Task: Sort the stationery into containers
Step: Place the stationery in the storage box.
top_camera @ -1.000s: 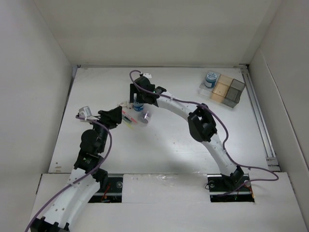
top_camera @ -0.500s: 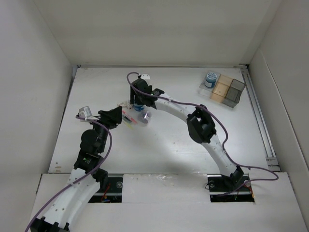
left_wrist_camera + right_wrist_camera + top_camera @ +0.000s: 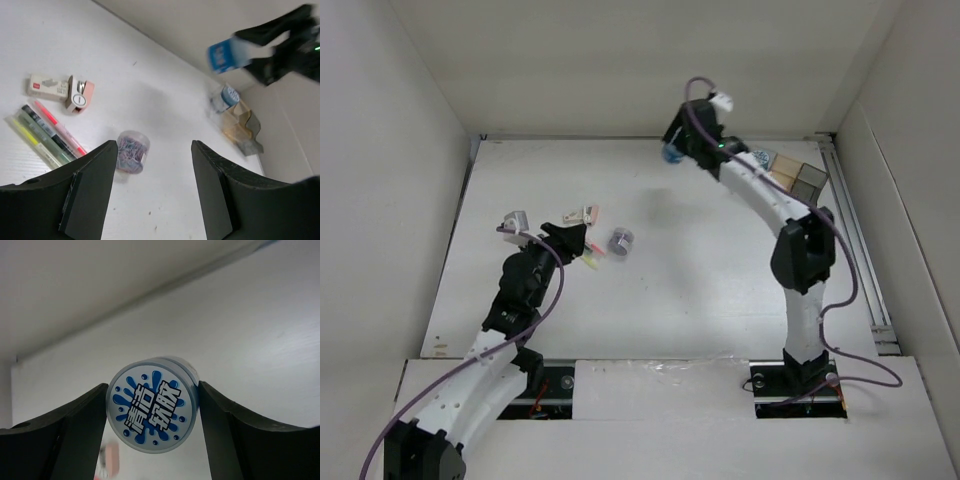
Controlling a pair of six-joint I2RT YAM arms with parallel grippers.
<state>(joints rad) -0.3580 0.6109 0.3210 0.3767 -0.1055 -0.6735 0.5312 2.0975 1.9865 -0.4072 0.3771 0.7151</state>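
Blue roll (image 3: 152,407) squarely inside right gripper (image 3: 152,386)

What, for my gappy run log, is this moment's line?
right tool shut on blue roll, aloft, short of bins | left tool open | pens on table

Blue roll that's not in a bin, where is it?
Top view, at the back, right of centre: the blue roll is clamped in the right gripper, held aloft left of the bin block, which holds the other roll.
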